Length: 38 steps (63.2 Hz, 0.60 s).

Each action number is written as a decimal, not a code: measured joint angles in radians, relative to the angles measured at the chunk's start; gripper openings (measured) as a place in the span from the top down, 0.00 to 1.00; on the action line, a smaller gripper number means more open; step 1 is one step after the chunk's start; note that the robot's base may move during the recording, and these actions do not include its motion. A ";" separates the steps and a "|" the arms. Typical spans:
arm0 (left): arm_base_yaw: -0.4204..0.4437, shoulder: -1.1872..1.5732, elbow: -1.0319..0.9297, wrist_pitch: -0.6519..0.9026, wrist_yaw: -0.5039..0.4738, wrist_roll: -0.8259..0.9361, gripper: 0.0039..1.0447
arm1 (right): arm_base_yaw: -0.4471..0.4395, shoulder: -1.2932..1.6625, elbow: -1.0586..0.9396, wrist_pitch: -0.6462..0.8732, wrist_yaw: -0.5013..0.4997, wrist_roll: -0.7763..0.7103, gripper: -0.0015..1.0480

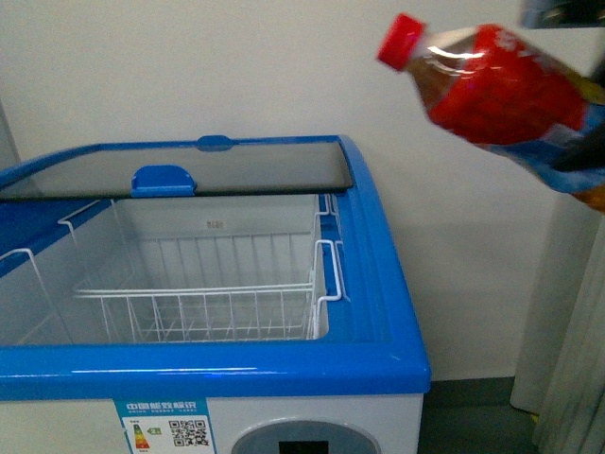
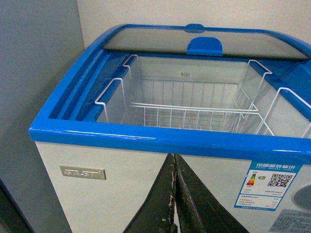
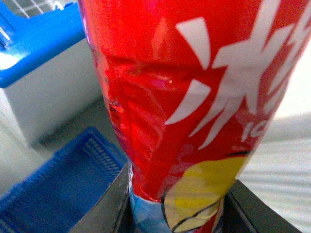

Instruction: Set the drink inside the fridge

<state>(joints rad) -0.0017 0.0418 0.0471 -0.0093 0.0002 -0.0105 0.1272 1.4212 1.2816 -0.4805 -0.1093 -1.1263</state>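
Drink: carried a red wrap label with white lettering and a yellow patch; the liquid showed amber-brown.
Cap: was red.
Fridge: was white-bodied with a glossy blue rim.
Wire basket: was white.
Control panel: was grey.
Shopping basket: was blue mesh.

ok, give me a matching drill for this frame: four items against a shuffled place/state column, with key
Items
1. drink
2. wire basket
3. glass lid
4. left gripper

Place/state
A. slid to the back, opening uncovered
B. shut, low in front of the front wall of the fridge
C. up in the air to the right of the fridge, tilted
D. inside the fridge, empty

Pairs: 1-C, 2-D, 3-A, 4-B
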 joint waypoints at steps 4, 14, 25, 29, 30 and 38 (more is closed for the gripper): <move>0.000 -0.026 -0.024 0.004 0.000 0.000 0.98 | 0.051 0.105 0.107 -0.032 0.037 -0.043 0.66; 0.000 -0.036 -0.032 0.004 0.000 0.001 0.98 | 0.164 0.333 0.341 -0.113 0.087 -0.065 0.66; 0.000 -0.036 -0.032 0.004 0.000 0.002 0.98 | 0.280 0.558 0.594 -0.146 0.100 -0.035 0.66; 0.000 -0.036 -0.032 0.004 0.000 0.002 0.98 | 0.322 0.631 0.697 -0.166 0.115 -0.028 0.67; 0.000 -0.037 -0.032 0.004 0.000 0.002 0.98 | 0.330 0.648 0.720 -0.171 0.101 -0.023 0.67; 0.000 -0.037 -0.032 0.004 0.000 0.002 0.98 | 0.388 0.750 0.798 -0.181 0.094 0.016 0.67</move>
<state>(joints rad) -0.0017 0.0044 0.0154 -0.0055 -0.0002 -0.0086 0.5148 2.1715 2.0800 -0.6613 -0.0151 -1.1107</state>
